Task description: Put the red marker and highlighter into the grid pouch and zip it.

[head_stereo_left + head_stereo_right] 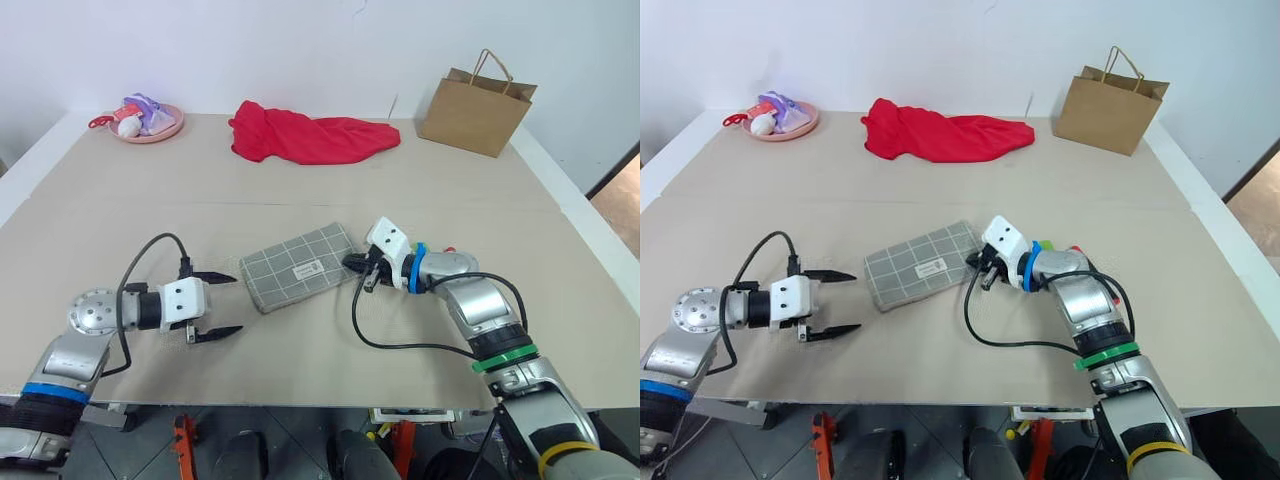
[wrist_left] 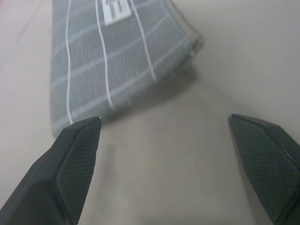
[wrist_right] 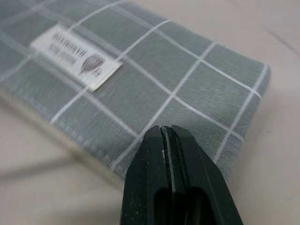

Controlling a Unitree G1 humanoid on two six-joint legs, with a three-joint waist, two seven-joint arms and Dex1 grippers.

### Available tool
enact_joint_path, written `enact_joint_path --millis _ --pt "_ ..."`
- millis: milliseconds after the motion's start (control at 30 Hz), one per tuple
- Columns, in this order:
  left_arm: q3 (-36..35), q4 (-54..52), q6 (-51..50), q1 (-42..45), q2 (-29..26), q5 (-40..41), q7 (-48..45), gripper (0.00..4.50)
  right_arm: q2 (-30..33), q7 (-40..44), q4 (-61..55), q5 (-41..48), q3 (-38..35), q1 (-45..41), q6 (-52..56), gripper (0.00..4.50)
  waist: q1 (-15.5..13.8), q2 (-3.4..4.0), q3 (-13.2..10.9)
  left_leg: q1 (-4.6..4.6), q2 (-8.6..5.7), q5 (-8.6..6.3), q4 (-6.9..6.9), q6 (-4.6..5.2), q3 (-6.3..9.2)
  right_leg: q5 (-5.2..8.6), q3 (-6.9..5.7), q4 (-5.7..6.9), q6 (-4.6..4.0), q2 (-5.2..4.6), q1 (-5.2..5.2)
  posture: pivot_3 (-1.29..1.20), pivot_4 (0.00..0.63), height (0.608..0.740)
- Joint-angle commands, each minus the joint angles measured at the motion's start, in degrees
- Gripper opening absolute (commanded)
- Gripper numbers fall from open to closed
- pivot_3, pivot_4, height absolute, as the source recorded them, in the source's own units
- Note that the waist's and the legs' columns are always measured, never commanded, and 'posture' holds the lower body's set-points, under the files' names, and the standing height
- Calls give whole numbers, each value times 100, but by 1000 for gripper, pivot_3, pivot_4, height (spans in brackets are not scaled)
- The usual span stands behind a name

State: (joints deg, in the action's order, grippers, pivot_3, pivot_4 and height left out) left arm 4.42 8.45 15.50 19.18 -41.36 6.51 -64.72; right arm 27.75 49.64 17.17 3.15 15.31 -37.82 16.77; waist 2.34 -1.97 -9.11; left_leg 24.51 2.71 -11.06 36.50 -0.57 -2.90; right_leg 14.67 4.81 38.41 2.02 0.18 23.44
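Note:
The grid pouch (image 1: 298, 267), grey with white lines and a small white label, lies flat and slightly skewed in the middle of the table. My right gripper (image 1: 354, 266) is shut, its tips just over the pouch's right end (image 3: 211, 79), with nothing visibly pinched between them. My left gripper (image 1: 222, 303) stands open just left of the pouch, its fingers (image 2: 75, 154) wide apart and nothing between them. Small red and green bits (image 1: 1077, 247) peek from behind my right wrist. I cannot tell whether they are the red marker or the highlighter.
A red cloth (image 1: 312, 136) lies bunched at the back centre. A brown paper bag (image 1: 477, 106) stands at the back right, and a pink plate (image 1: 150, 133) with small toys sits at the back left. The table's front edge (image 1: 300, 404) runs close below both arms.

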Motion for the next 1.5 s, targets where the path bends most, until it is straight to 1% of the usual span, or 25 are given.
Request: enact_joint_path --millis 33,167,233,333,433,633,900,1000,1200,1500 --pt "23 -71 343 393 16 -119 102 4500 67 22 -36 -222 88 42 -110 126 8 -2 1 0 0 0 1 0 0 0 0 0 0 2 0 0 150 740" --pt "183 87 802 596 15 -387 161 4500 11 45 -66 -195 6 -11 -91 126 9 -1 2 -5 -2 0 -1 0 -1 -2 2 1 -3 11 -1 0 150 740" --pt "237 101 847 614 36 -374 146 4500 9 43 -66 -203 -2 -14 -82 126 11 -1 2 -5 -1 0 -1 0 0 -2 2 3 -4 13 -1 0 150 740" --pt "408 -89 700 571 5 -332 -27 4500 -1 22 -43 -199 -19 -7 -53 126 13 -1 2 -5 0 0 0 0 0 -2 3 8 -5 14 0 0 150 740" --pt "547 -278 644 446 -218 -373 -292 4500 -18 21 -61 -187 -21 3 -31 126 18 -1 2 -6 0 0 2 0 0 -2 4 10 -4 13 0 0 150 740" --pt "521 -734 200 463 -475 -165 -515 4500 -99 -2 -14 -206 11 -14 -29 126 20 -1 1 -8 4 0 2 0 4 3 4 20 -10 22 1 0 150 740" --pt "868 -25 1055 745 7 -1086 211 4500 -168 2 -9 -201 -41 -25 -15 126 25 -1 1 -20 5 1 3 -1 0 11 15 45 -17 32 2 0 150 740" --pt "931 123 1207 828 131 -1338 488 4500 -167 3 -41 -199 -54 -10 0 126 24 -1 1 -20 6 1 2 -1 3 14 18 52 -20 37 3 0 150 740" --pt "1037 228 1346 1068 318 -1643 818 4500 -157 48 -40 -209 -45 9 6 126 23 -1 1 -23 5 3 4 -1 5 15 25 57 -19 42 1 0 150 740" --pt "1142 269 1294 1236 491 -1838 1074 4500 -179 94 -27 -219 -6 6 9 126 24 -1 1 -22 5 3 3 -1 4 17 31 57 -16 45 2 0 150 740"
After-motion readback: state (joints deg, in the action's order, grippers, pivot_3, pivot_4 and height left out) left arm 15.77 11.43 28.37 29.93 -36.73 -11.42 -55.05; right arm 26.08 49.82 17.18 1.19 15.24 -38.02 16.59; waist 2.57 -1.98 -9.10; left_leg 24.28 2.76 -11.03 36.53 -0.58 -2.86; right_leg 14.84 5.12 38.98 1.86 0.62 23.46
